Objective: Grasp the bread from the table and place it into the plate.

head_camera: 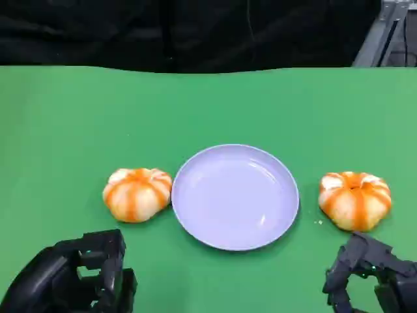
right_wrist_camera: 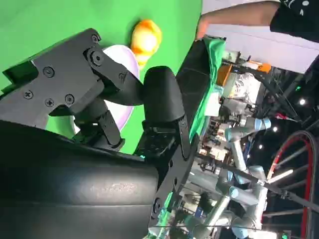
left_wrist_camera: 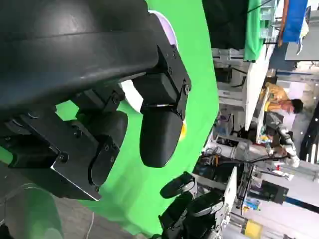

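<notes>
Green cloth covers the table (head_camera: 65, 117), dark backdrop behind. Two pumpkin-shaped bread rolls lie flat: left roll (head_camera: 137, 193) at 9 o'clock of the lavender plate (head_camera: 235, 196), touching its rim; right roll (head_camera: 354, 199) at 3 o'clock, just apart. Plate bare, so nothing placed yet. Each roll sits ahead of one hand, likely staged for either. Left hand (head_camera: 78, 277) and right hand (head_camera: 371, 274) hover above the table at the near edge, fingers curled, holding nothing. Right wrist view adds the left roll beyond the plate and a person's arm (right_wrist_camera: 239, 15); left wrist view shows a lab room.
</notes>
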Available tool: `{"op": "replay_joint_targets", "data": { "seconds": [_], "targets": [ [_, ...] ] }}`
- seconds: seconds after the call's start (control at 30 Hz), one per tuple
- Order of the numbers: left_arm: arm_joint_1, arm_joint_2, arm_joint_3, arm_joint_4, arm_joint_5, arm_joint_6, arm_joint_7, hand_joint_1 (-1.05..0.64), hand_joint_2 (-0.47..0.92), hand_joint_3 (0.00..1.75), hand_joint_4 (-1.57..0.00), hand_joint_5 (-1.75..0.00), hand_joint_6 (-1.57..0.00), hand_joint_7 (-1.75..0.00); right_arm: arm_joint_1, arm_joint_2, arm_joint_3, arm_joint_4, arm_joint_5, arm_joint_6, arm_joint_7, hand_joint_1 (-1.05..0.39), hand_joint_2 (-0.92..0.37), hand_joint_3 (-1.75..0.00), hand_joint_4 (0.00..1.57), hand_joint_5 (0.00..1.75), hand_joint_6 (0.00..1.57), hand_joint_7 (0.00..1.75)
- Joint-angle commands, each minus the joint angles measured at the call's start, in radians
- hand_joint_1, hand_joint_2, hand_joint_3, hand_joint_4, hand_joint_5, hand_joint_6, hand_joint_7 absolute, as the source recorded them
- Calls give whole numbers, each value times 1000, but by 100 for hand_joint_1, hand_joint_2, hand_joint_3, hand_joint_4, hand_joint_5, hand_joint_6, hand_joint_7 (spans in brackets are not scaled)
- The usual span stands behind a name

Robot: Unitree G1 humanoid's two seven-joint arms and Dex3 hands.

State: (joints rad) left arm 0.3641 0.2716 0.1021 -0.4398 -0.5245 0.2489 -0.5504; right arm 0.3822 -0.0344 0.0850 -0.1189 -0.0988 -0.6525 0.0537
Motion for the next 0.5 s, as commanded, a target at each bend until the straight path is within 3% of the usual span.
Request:
{"op": "replay_joint_targets", "data": {
  "seconds": [0.03, 0.5],
  "targets": [
    [2, 13, 1, 9, 6, -8, -7, 28, 56, 163, -99, -175, -86, -175, 0, -11, -8, -3, 10, -7, -1, -10, -52, -121, 84, 175, 75, 155],
    [1, 16, 2, 15, 10, -15, -9, 27, 56, 162, -99, -175, -85, -175, 3, -6, -7, -10, 6, 0, -5, -11, -52, -120, 85, 175, 76, 154]
  ]
}}
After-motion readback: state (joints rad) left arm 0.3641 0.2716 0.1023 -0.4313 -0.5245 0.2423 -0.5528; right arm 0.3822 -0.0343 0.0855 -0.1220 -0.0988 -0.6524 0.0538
